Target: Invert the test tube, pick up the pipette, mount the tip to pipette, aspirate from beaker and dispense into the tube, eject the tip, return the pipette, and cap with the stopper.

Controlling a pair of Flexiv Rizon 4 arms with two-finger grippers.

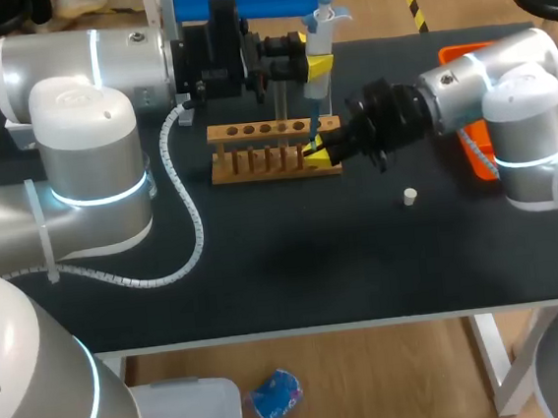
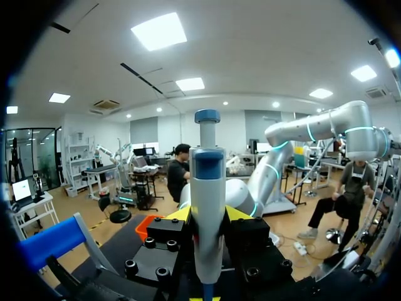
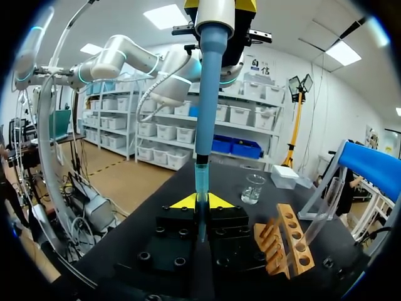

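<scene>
Blue-and-white pipette (image 1: 315,39) gripped by left end effector (image 1: 317,67); right end effector (image 1: 318,152) clamps the pipette tip (image 3: 200,188).

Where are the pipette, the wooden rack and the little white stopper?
pipette (image 1: 315,91), head view, on its pale lower body.
wooden rack (image 1: 254,130), head view, on its holed top bar.
stopper (image 1: 410,196), head view, on its white side.

Laboratory robotics bench. Evidence: matte black table (image 1: 266,279); slotted wooden test-tube rack (image 1: 272,155), toward 12 o'clock of the table's centre; clear glass beaker (image 3: 253,188), near the rack; grey-and-blue pipette (image 1: 317,52), upright over the rack's 3 o'clock end; clear test tube (image 3: 201,182) in the rack; small white stopper (image 1: 410,196), toward 3 o'clock; two silver-white jointed robot arms, left arm (image 1: 84,139) entering from 9 o'clock, right arm (image 1: 506,98) from 3 o'clock.
</scene>
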